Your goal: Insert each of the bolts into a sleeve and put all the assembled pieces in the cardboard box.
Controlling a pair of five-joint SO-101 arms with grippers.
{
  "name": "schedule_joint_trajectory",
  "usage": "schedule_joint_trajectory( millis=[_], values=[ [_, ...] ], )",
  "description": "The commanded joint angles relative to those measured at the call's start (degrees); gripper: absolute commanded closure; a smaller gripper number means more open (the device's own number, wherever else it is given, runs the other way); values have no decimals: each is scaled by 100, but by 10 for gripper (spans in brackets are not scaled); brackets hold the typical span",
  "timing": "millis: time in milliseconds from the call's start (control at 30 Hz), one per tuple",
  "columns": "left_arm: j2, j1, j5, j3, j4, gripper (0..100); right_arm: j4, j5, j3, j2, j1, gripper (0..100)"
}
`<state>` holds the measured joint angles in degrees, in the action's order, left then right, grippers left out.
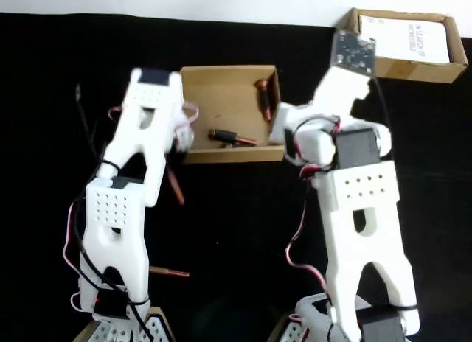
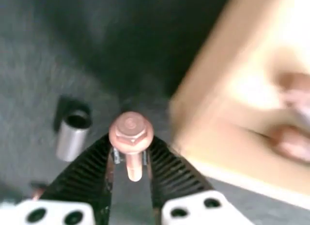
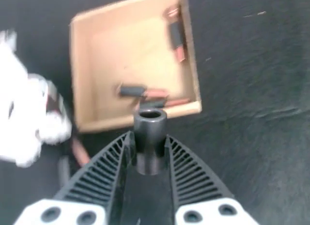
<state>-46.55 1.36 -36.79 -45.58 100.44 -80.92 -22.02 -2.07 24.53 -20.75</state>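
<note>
Pinching, left end effector [image 2: 131, 141]: fingers closed on the shank of a copper bolt [image 2: 131, 129]; the hex head sticks out past the fingertips.
Left position: just outside the cardboard box [image 2: 227, 113], beside one wall, over the table [image 2: 43, 65].
Spare sleeve [image 2: 72, 134]: silver, upright on the table. It is near the left end effector on the side away from the cardboard box, and clear of the copper bolt.
Right end effector [image 3: 149, 137]: clamped on a dark sleeve [image 3: 150, 128], held upright with its open bore past the tips.
Right position: outside the cardboard box, whose near wall lies just beyond the dark sleeve.
Box contents: assembled pieces on the floor. One [image 3: 175, 36] lies along a side wall and another [image 3: 140, 91] is close to the near wall. More copper and dark metal sits next to it, count unclear.
Loose bolt: one on the table in the high view. It is near the left arm's base.
Second box [image 1: 402, 43]: far table corner, well apart.
</note>
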Motion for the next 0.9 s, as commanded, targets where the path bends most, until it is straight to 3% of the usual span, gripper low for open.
schedule_joint_trajectory(
  millis=[0, 233, 500, 600, 867],
  values=[
    [338, 4, 510, -1596, 35, 992, -602, -26, 338, 409, -497, 992],
    [963, 541, 1837, -3363, 44, 992, -1226, 1134, -198, 708, -1007, 992],
    [2062, 919, 2119, -3407, 88, 992, 171, 2259, -2018, 1604, -1015, 992],
    [2853, 1086, 2119, -2677, 97, 992, 1024, 2620, -2862, 2044, -1015, 992],
    [5657, 1657, 2092, 945, -44, 992, 3495, 2963, -5200, 3591, -1051, 992]
  ],
)
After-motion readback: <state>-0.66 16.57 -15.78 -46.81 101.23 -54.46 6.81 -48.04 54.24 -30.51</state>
